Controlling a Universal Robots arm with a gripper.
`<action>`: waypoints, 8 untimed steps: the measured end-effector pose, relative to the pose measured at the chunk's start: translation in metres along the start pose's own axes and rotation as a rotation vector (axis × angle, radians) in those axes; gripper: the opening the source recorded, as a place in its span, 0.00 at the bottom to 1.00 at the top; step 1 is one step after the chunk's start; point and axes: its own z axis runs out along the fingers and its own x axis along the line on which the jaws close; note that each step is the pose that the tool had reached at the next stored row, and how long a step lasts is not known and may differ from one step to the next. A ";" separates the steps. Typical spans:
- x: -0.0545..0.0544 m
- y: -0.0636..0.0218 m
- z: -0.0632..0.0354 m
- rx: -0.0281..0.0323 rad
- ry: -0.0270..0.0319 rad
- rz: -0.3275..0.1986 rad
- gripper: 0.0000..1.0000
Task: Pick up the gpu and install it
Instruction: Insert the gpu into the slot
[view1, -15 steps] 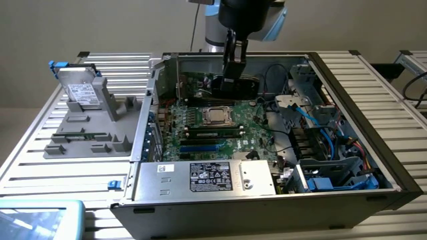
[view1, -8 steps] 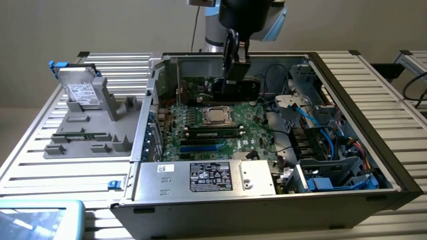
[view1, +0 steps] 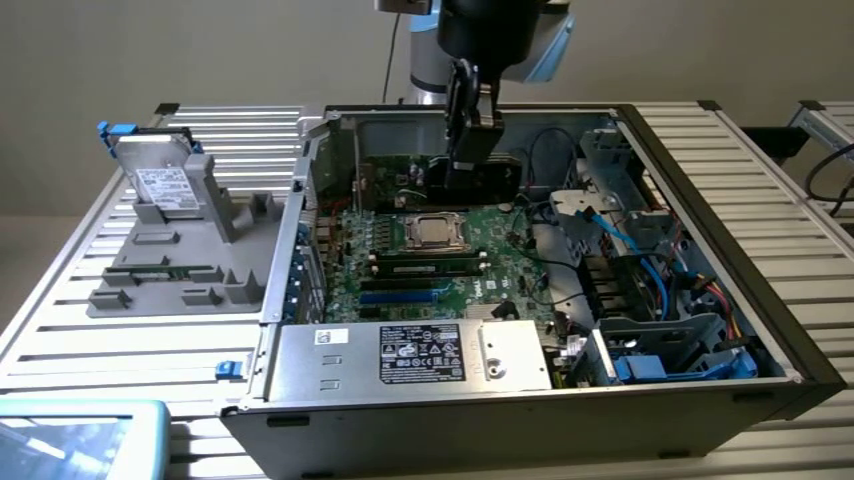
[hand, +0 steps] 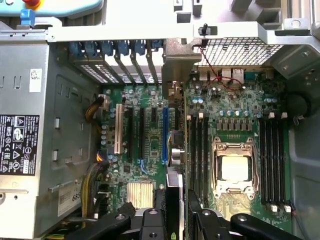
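The gpu (view1: 475, 176) hangs as a black card inside the open computer case (view1: 694, 190), just above the back part of the green motherboard (view1: 400, 255). My gripper (view1: 469, 120) reaches down from above and is shut on the card's top edge. In the wrist view the gpu (hand: 174, 150) is seen edge-on between my two black fingers (hand: 150, 222), with its silvery end bracket (hand: 178, 60) at the case's slot wall. The card stands upright right beside the blue expansion slot (hand: 165, 132), on the side toward the memory slots (hand: 197, 155).
The CPU socket (view1: 434, 232) sits mid-board and the power supply (view1: 414, 355) fills the case's near side. A drive cage with blue cables (view1: 654, 330) is at the exterior view's right. Outside the case, a grey fixture (view1: 174, 265) holds a hard drive (view1: 166, 185).
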 end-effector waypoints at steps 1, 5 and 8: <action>0.000 0.0000 0.0004 0.0031 0.0019 0.000 0.28; -0.001 0.0005 0.0020 0.0203 0.0177 0.003 0.28; -0.003 0.0016 0.0050 0.0235 0.0190 0.003 0.28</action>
